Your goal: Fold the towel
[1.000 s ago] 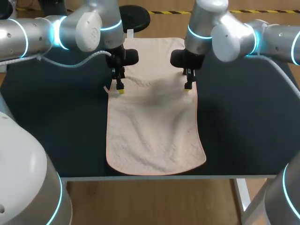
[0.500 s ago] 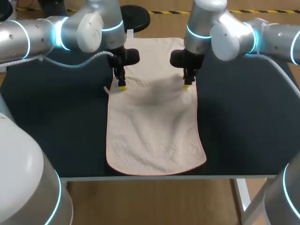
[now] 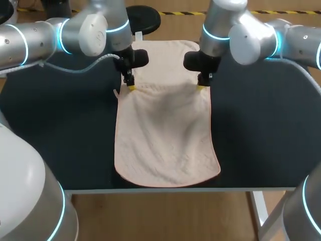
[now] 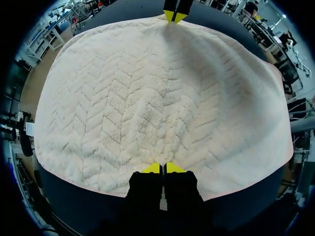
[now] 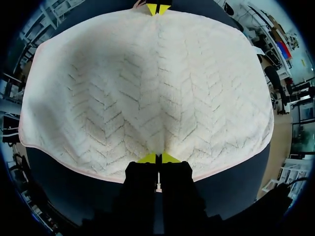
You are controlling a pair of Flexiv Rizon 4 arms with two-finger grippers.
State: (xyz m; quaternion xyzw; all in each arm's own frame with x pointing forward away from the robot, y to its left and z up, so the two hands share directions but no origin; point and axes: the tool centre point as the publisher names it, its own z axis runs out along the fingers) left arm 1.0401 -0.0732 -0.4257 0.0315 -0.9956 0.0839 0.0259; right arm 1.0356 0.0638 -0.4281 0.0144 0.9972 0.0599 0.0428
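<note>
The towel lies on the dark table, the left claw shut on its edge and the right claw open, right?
No: the right claw is shut on the towel too, at its edge, as the right wrist view shows. The left claw is shut on the opposite edge, and the table is dark.

a flat black rectangular table top (image 3: 261, 145) fills the head view from side to side, matte and evenly lit, without glare. its near edge is a thin pale strip (image 3: 150, 190), and a white metal leg (image 3: 258, 208) stands beneath it toward the right.
</note>
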